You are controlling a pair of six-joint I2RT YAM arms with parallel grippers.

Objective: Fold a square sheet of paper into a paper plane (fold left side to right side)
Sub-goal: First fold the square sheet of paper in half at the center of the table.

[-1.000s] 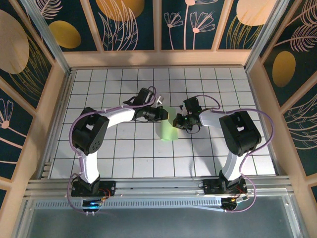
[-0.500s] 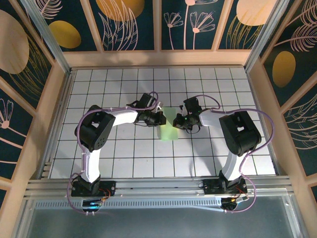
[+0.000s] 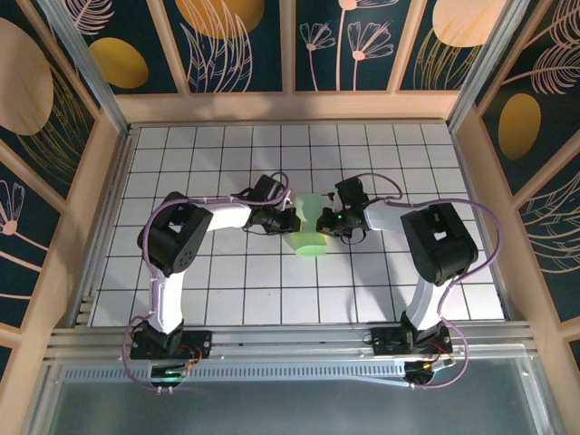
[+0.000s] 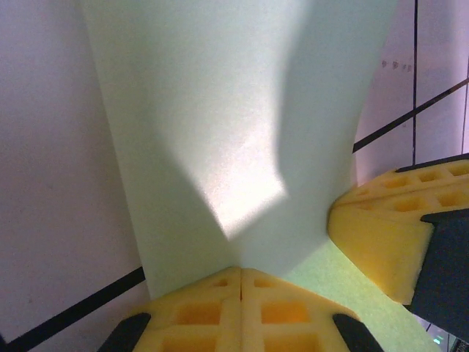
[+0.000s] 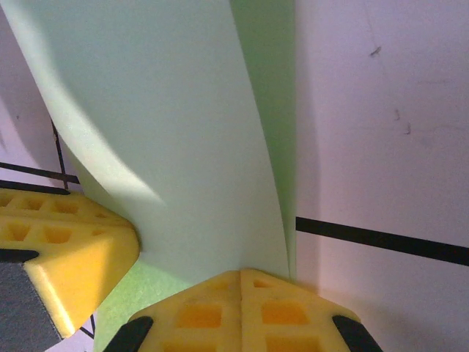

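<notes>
Pinched shut on opposite edges, the left gripper [image 3: 288, 217] and right gripper [image 3: 329, 220] hold the paper [image 3: 309, 234] bowed mid-table [image 3: 227, 272] between them, a light, limp, easily creased sheet probably best gripped at its edges.

Seen from above, the square sheet of paper [image 3: 308, 239] sits near the middle of the table [image 3: 227, 272]. My left gripper [image 3: 290, 220] pinches it at 9 o'clock and my right gripper [image 3: 330, 220] at 3 o'clock, tips close together. From them the sheet runs toward 6 o'clock, my side of the table.
</notes>
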